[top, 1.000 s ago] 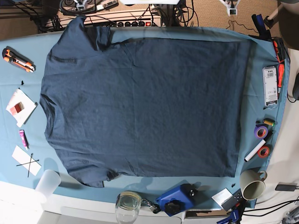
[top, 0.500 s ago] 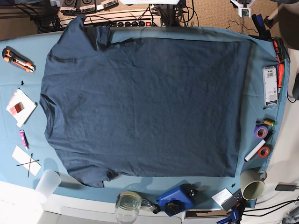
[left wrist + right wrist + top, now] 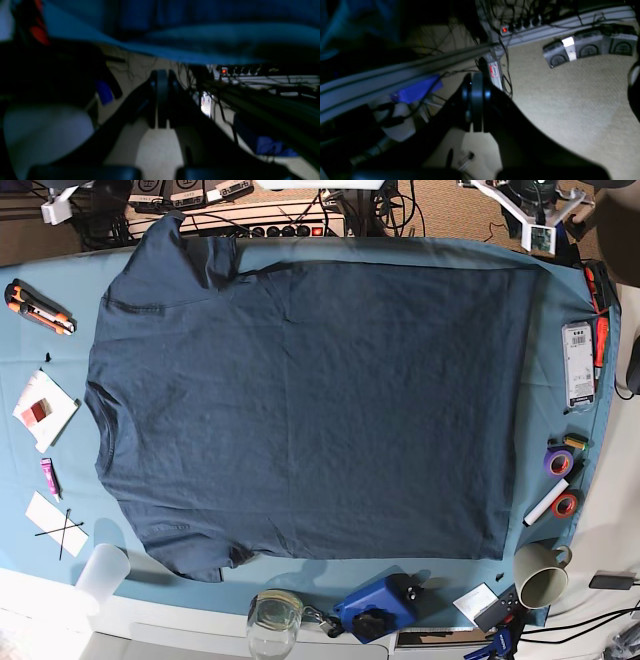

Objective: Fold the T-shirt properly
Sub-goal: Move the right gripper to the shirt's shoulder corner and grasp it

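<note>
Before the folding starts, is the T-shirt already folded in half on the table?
No, the T-shirt lies spread flat in a single layer, both sleeves out.

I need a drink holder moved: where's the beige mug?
In the base view, the beige ceramic mug stands at the lower right, on the teal tablecloth's corner.

One T-shirt [image 3: 310, 405], two tape rolls [image 3: 558, 461] [image 3: 565, 504], one mug [image 3: 541, 575], one glass jar [image 3: 274, 621], one plastic cup [image 3: 102, 572], one utility knife [image 3: 38, 307], one marker [image 3: 545, 505] on the worktop [image 3: 60, 460].
</note>
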Available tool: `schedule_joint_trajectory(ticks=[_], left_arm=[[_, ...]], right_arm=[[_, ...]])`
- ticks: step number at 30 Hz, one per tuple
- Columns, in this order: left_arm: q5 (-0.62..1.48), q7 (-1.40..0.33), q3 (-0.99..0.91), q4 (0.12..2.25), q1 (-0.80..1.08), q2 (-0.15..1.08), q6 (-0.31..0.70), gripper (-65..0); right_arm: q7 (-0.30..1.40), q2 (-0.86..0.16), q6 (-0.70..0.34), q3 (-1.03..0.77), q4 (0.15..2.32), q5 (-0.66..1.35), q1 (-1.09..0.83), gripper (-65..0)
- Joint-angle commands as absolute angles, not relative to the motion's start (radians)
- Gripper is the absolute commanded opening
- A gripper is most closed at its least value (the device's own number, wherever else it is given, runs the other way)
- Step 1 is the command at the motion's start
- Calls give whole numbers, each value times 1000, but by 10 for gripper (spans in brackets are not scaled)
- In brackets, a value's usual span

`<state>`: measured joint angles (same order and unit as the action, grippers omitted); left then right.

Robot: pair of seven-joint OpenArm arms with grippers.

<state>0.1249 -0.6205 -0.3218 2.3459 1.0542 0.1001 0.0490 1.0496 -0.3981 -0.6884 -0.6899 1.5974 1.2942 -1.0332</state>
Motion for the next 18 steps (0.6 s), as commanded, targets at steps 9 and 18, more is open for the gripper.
schedule_joint_trajectory(ticks=[9, 18], left_arm=[[125, -615, -324, 2356, 1067, 103, 48, -650], [129, -613, -324, 2356, 1066, 103, 48, -650]], right_arm=[[1055, -346, -698, -704, 1679, 1384, -1020, -628], [1127, -320, -698, -701, 1702, 1484, -988, -330]])
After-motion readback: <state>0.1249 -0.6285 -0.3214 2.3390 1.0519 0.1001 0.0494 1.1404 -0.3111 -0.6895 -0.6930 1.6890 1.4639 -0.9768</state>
